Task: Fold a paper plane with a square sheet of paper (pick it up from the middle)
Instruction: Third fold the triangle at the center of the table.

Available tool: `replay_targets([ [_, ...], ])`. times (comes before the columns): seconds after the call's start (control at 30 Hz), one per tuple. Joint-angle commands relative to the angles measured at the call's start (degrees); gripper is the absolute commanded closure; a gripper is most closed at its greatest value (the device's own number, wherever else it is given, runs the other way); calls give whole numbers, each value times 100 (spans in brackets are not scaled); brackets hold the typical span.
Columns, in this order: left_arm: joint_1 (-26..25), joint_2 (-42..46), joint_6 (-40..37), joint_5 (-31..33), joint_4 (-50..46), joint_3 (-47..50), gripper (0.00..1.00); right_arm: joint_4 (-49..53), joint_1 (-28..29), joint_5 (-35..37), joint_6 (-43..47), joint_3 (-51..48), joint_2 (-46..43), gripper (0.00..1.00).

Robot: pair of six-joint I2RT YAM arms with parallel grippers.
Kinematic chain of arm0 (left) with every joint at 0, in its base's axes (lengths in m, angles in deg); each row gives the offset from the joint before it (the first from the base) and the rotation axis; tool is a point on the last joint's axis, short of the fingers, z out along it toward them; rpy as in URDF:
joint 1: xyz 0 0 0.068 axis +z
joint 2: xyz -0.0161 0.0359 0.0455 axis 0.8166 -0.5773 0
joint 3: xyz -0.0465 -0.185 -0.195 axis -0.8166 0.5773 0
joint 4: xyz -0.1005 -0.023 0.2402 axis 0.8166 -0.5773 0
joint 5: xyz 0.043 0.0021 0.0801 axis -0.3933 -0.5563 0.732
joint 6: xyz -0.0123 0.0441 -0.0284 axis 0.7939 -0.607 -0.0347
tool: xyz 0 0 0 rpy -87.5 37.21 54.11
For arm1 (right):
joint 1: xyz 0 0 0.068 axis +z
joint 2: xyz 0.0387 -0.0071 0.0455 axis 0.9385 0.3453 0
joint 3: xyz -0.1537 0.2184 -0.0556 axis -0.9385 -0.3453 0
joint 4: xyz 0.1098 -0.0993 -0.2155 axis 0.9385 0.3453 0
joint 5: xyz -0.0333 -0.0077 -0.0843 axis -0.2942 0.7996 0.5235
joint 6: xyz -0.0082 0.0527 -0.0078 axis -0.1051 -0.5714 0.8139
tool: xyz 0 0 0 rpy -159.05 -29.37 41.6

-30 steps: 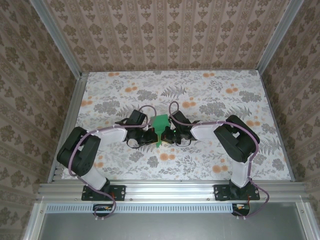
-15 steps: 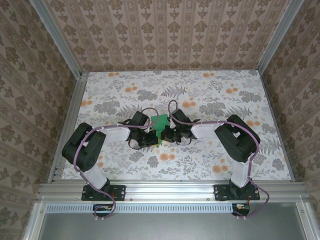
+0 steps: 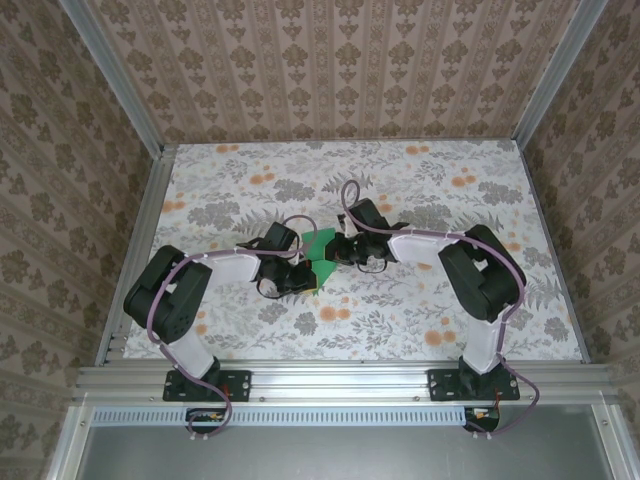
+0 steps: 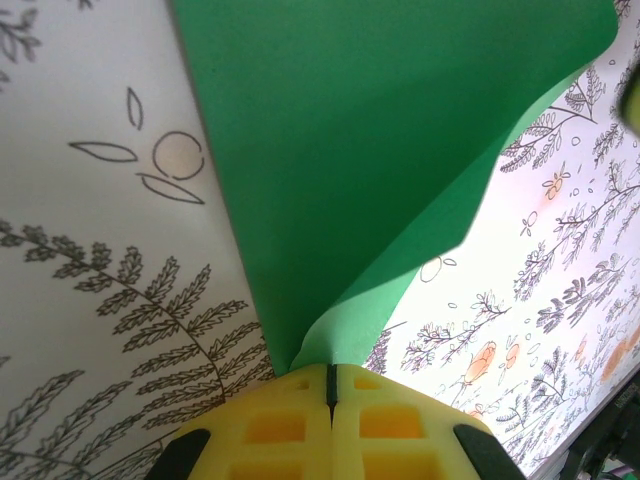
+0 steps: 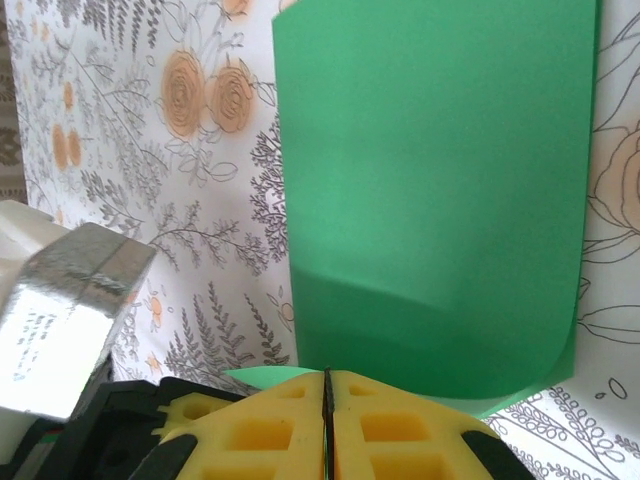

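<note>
The paper plane (image 3: 321, 244) is bending over as the right gripper (image 5: 326, 388) is swinging toward the far side. The left gripper (image 4: 329, 382) is pinching the paper tight, so looks like a crease is forming.

Table (image 3: 430, 170): one, rectangular, top covered edge to edge in a white floral print of grey ferns, leaves and orange blossoms. Aluminium rails (image 3: 148, 240) border its sides, with a wider one across the near edge. On it: one bright green paper plane (image 3: 322, 245), part-folded, at mid-table; whether it rests flat or hangs clear cannot be told.
</note>
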Motion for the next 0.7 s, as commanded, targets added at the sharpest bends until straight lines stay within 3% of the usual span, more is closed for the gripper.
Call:
replay_targets([
  [0.0,11,-55,-111,306,-377,-16,100,279,19,-135,186,149,216,89],
  [0.67,33,178,-181,227,-434,-76,100,473,-78,236,243,264,695,90],
])
